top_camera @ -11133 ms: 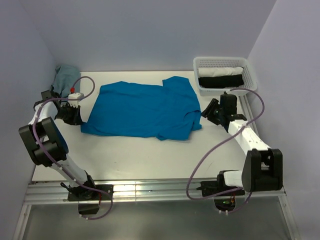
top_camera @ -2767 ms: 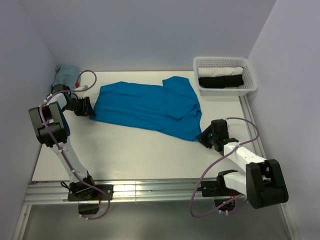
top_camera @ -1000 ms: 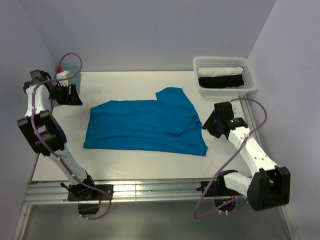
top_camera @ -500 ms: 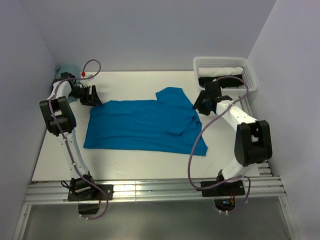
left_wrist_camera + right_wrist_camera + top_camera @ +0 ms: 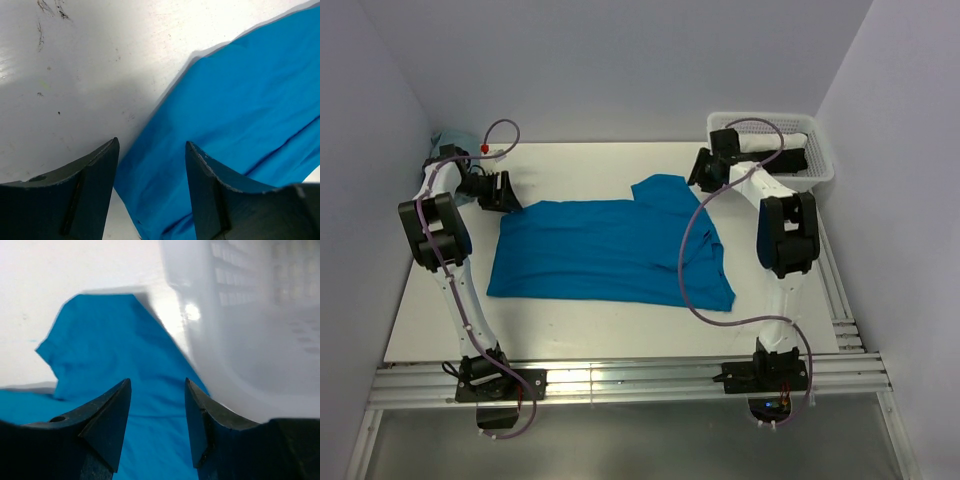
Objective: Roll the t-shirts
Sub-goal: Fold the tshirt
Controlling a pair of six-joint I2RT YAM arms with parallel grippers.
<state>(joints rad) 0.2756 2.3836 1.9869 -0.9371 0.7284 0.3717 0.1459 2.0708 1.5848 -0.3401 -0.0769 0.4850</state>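
The t-shirt (image 5: pixel 610 250) is thin soft cloth, matt, w/ a few shallow wrinkles and one pressed fold line. It lies on a white table (image 5: pixel 570 320) which is smooth w/ a weak sheen and some small dark scuff marks. The basket (image 5: pixel 823 165) looks like white plastic mesh, a bit glossy where light hits it, the rail (image 5: pixel 620 380) at the near edge is bare metal w/ a dull shine, and the fingers (image 5: pixel 90 195) of the left gripper (image 5: pixel 152 155) and right gripper (image 5: pixel 157 390) are dark matt plastic, edges dark and smooth.
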